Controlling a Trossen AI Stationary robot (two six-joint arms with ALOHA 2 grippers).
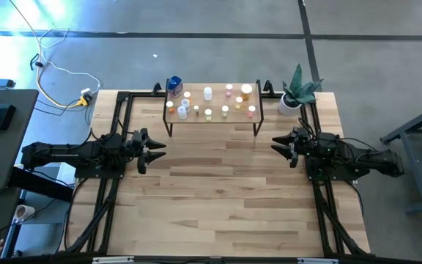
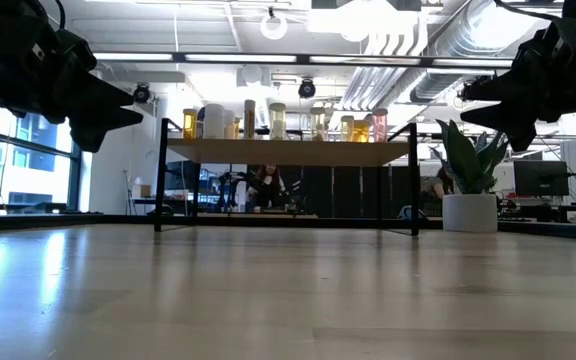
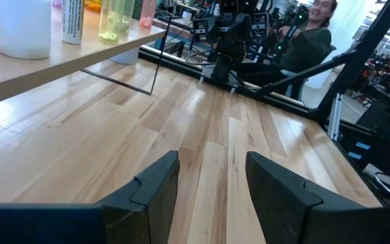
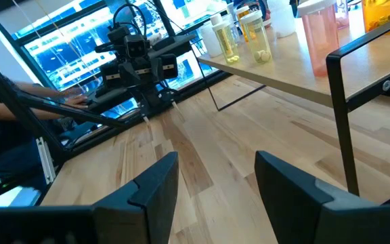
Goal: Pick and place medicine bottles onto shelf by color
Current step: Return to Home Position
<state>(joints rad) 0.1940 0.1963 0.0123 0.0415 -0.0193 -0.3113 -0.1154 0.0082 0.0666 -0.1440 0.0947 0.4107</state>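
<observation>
Your left claw (image 1: 154, 149) hangs over the left side of the bench (image 1: 218, 205), its fingers spread with nothing between them. Your right claw (image 1: 278, 145) faces it from the right side, also spread and empty. Both are well apart from the shelf (image 1: 211, 120), which stands at the far edge of the bench. The medicine bottles (image 1: 208, 93) stand on the shelf top, the blue-topped one (image 1: 174, 86) at its left end. A potted plant (image 1: 297, 94) sits just beside the shelf's right end.
</observation>
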